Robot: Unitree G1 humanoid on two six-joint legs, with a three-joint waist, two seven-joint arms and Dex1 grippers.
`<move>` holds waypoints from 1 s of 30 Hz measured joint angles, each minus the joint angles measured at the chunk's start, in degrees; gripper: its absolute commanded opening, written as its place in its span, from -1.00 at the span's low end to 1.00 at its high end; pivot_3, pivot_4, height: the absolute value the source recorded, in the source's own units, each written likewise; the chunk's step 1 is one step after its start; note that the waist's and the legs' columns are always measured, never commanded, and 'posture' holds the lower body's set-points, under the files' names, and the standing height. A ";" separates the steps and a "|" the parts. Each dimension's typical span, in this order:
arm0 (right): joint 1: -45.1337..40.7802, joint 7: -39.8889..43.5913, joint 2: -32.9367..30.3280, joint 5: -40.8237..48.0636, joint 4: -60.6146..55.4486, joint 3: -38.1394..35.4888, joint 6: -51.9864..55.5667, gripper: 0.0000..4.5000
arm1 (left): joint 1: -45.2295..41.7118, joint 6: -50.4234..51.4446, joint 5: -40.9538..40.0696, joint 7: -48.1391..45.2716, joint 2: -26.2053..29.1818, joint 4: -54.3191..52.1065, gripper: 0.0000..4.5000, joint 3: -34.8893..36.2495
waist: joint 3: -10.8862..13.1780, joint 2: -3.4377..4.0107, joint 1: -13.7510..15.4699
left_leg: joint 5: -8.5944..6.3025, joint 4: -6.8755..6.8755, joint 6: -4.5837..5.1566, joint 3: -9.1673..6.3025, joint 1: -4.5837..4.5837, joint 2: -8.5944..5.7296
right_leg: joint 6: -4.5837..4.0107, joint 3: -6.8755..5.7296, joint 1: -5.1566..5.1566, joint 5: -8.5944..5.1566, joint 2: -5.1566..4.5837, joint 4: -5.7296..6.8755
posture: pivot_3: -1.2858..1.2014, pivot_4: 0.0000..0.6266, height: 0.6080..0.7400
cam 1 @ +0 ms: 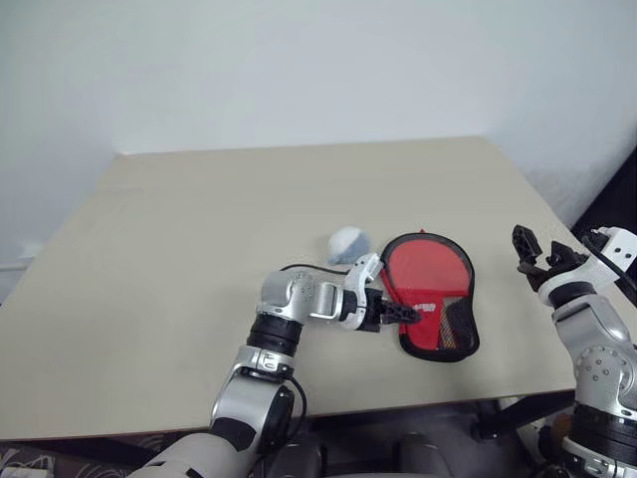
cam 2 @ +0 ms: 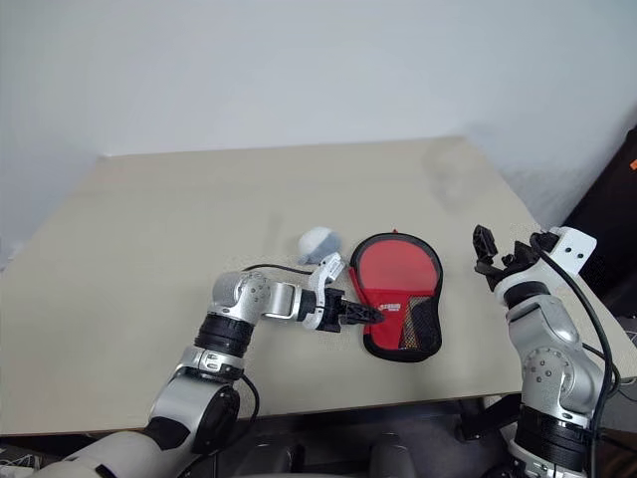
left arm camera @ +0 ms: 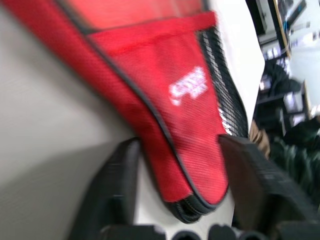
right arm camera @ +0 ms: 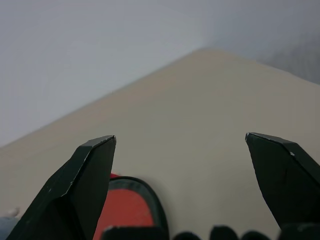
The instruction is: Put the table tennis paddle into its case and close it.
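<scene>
My left tool (cam 1: 400, 314) is closing on the case (cam 1: 430, 291) edge at its narrow end, likely to work the flap. Case lies flat on the tabletop (cam 1: 199, 229), paddle inside judging by the red face. Right tool (cam 2: 500, 261) spread, hovering beside.

Red case (cam 1: 429, 294) lies flat, paddle (cam 1: 426, 273) inside.

A pale beige table (cam 1: 199, 249) stood against a plain white wall (cam 1: 299, 70), with dark clutter at far right.
</scene>
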 measured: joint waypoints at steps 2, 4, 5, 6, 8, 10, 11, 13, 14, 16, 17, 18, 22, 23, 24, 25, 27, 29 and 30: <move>0.00 -0.69 0.01 -0.46 0.41 -0.36 -0.06 1.00 | 0.00 0.45 0.00 0.52 -0.43 0.99 -0.73 0.86 | 0.00 0.00 -0.01 | 0.00 -0.01 0.00 0.01 -0.02 0.00 | 0.00 0.01 -0.02 0.00 0.00 0.00 | 0.03 -1.00 1.00; 0.00 -1.03 0.00 -0.95 0.69 -0.61 -0.13 1.00 | -0.02 0.49 -0.01 0.88 -1.17 1.85 -0.98 1.49 | 0.00 0.00 -0.01 | 0.00 -0.01 0.00 0.01 -0.02 0.00 | 0.00 0.01 -0.02 0.00 0.00 -0.01 | 0.03 -1.00 1.00; 0.00 -1.23 0.01 -1.05 0.85 -0.71 -0.15 1.00 | -0.04 0.67 -0.02 0.97 -1.46 2.17 -0.98 1.81 | 0.00 0.00 -0.02 | 0.00 -0.01 0.00 0.00 -0.02 -0.01 | 0.00 0.01 -0.02 0.00 0.00 0.00 | 0.03 -1.00 1.00; 0.00 -1.44 0.02 -1.14 1.00 -0.81 -0.18 1.00 | -0.13 0.92 -0.06 0.97 -1.52 2.43 -0.98 2.09 | 0.00 0.00 -0.01 | 0.00 -0.01 0.00 0.01 -0.02 0.00 | 0.00 0.01 -0.01 0.00 0.00 0.00 | 0.03 -1.00 1.00; 0.00 -1.72 0.07 -1.35 1.04 -0.92 -0.21 1.00 | -0.38 1.39 -0.15 0.97 -1.55 2.78 -0.98 2.43 | 0.00 0.00 -0.01 | 0.00 -0.01 0.00 0.01 -0.02 -0.01 | 0.00 0.00 -0.01 0.00 0.00 0.00 | 0.03 -1.00 1.00; 0.01 -1.90 0.09 -1.45 1.04 -0.95 -0.21 1.00 | -0.40 2.04 -0.33 0.91 -1.56 2.77 -0.98 2.69 | 0.00 0.00 -0.02 | 0.00 -0.02 0.00 0.00 -0.02 -0.01 | 0.00 0.01 -0.01 0.00 -0.01 -0.01 | 0.03 -1.00 1.00; 0.05 -1.94 0.11 -1.46 1.04 -0.94 -0.21 1.00 | -0.41 2.69 -0.72 0.55 -1.24 2.66 -0.98 2.48 | 0.00 0.00 -0.03 | 0.00 -0.02 0.00 0.01 -0.02 -0.01 | 0.00 0.01 -0.02 0.00 0.00 -0.01 | 0.03 -1.00 1.00; 0.30 -1.95 0.15 -1.46 1.03 -0.93 -0.20 1.00 | -0.37 5.08 -1.94 -1.01 1.02 1.65 -0.98 1.16 | 0.00 0.00 -0.16 | 0.00 -0.05 0.00 0.00 -0.02 0.00 | 0.00 0.01 -0.05 0.00 0.00 0.00 | 0.03 -1.00 1.00; 0.39 -1.95 0.30 -1.46 0.96 -0.80 -0.20 1.00 | 0.16 7.07 -3.66 -3.73 3.84 -1.11 -0.98 -1.22 | 0.00 0.01 -0.30 | 0.00 -0.09 -0.01 0.01 -0.02 0.01 | 0.00 0.02 -0.09 0.00 0.01 0.02 | 0.03 -1.00 1.00; 0.61 -1.97 0.36 -1.53 0.96 -0.71 -0.20 1.00 | 1.77 9.85 -7.92 -9.41 10.16 -7.75 -0.98 -4.63 | -0.01 0.05 -1.29 | 0.01 -0.25 -0.02 0.02 0.01 0.03 | -0.02 0.04 -0.14 0.00 0.02 0.04 | 0.03 -1.00 1.00; 0.77 -1.97 0.35 -1.60 0.97 -0.73 -0.18 1.00 | 2.64 11.05 -10.29 -12.44 13.67 -11.03 -0.98 -6.05 | -0.01 0.07 -1.67 | 0.02 -0.32 -0.03 0.01 0.03 0.05 | -0.03 0.05 -0.16 -0.01 0.02 0.06 | 0.03 -1.00 1.00; 1.07 -1.97 0.33 -1.72 0.99 -0.86 -0.14 1.00 | 3.32 12.07 -12.51 -15.24 17.20 -14.10 -0.98 -7.15 | -0.02 0.10 -1.87 | 0.02 -0.36 -0.03 0.02 0.04 0.07 | -0.04 0.07 -0.18 0.00 0.04 0.06 | 0.03 -1.00 1.00; 1.41 -1.74 0.32 -2.17 0.98 0.32 0.54 1.00 | 7.14 13.31 -17.20 -20.99 25.38 -23.18 -0.98 -11.41 | -0.01 0.19 -1.81 | 0.01 -0.34 -0.02 0.03 0.06 0.04 | -0.03 0.09 -0.13 -0.01 0.01 0.03 | 0.03 -1.00 1.00; 1.41 -1.60 0.32 -2.14 0.95 0.87 0.95 1.00 | 8.71 13.25 -17.94 -21.62 26.37 -25.21 -0.98 -12.73 | 0.00 0.18 -1.62 | 0.01 -0.29 -0.02 0.02 0.04 0.03 | -0.03 0.09 -0.10 -0.01 0.00 0.01 | 0.03 -1.00 1.00; 1.40 -1.58 0.32 -2.13 0.95 1.08 1.26 1.00 | 9.41 13.31 -18.21 -21.93 26.67 -26.05 -0.98 -13.70 | 0.01 0.17 -1.38 | 0.01 -0.24 -0.02 0.01 0.01 0.01 | -0.03 0.08 -0.10 -0.01 -0.01 0.01 | 0.03 -1.00 1.00; 1.37 -1.54 0.32 -2.09 0.93 1.42 1.63 1.00 | 9.97 13.42 -18.62 -22.20 26.68 -26.77 -0.98 -14.50 | 0.01 0.15 -1.33 | 0.01 -0.20 -0.01 -0.01 -0.01 0.00 | -0.03 0.08 -0.09 -0.01 -0.01 0.01 | 0.03 -1.00 1.00; 1.45 -1.46 0.21 -1.84 0.69 1.55 2.86 1.00 | 10.24 13.70 -19.96 -22.81 27.26 -27.14 -0.98 -15.87 | 0.01 0.14 -1.45 | 0.01 -0.20 -0.01 0.00 0.00 0.01 | -0.03 0.08 -0.10 -0.01 0.00 0.02 | 0.03 -1.00 1.00; 1.77 -1.45 -0.09 -0.97 -0.17 1.47 4.72 1.00 | 11.26 13.73 -20.49 -23.01 29.27 -27.53 -0.98 -17.09 | 0.01 0.17 -1.61 | 0.01 -0.29 -0.01 0.00 0.05 0.04 | -0.04 0.09 -0.15 -0.02 0.04 0.03 | 0.03 -1.00 1.00; 2.03 -1.45 -0.15 -0.80 -0.61 1.39 5.26 1.00 | 11.91 13.73 -20.71 -22.97 30.24 -27.57 -0.98 -17.31 | 0.00 0.19 -1.73 | 0.01 -0.34 -0.01 0.00 0.05 0.06 | -0.05 0.09 -0.17 -0.02 0.06 0.04 | 0.03 -1.00 1.00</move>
